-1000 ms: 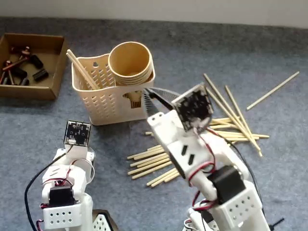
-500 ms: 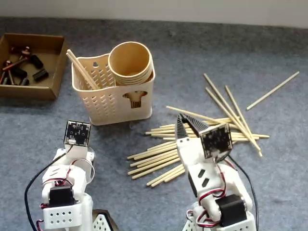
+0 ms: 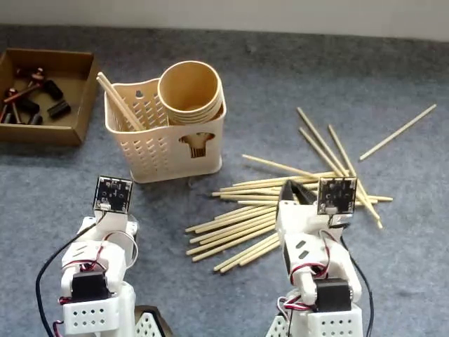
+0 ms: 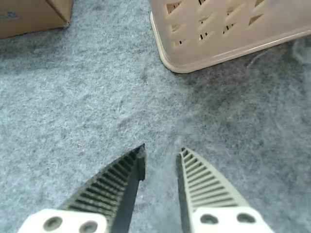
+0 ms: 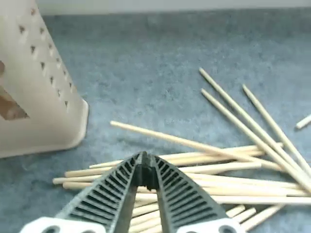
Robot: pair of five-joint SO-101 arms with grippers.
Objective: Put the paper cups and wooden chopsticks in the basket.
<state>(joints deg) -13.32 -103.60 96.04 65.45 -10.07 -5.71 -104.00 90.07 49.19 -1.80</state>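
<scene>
**Cups in basket, most chopsticks loose on carpet**

Basket stands upright on the grey carpet. It holds the nested paper cups and the leaning chopsticks at its left end. Cardboard box, well to the left, holds small dark parts. Loose chopsticks lie scattered to the right of the basket. Right gripper: jaws pressed together, low over that pile. Left gripper: jaws slightly spread over carpet near the basket.

Light even and diffuse across high view. Basket throws short soft shadow onto grey carpet along its lower edge. Chopsticks cast thin faint shadows. Cardboard box interior dimmer. Left wrist view: dark band under basket rim. Right wrist view: bright pale strip along top of frame.
</scene>
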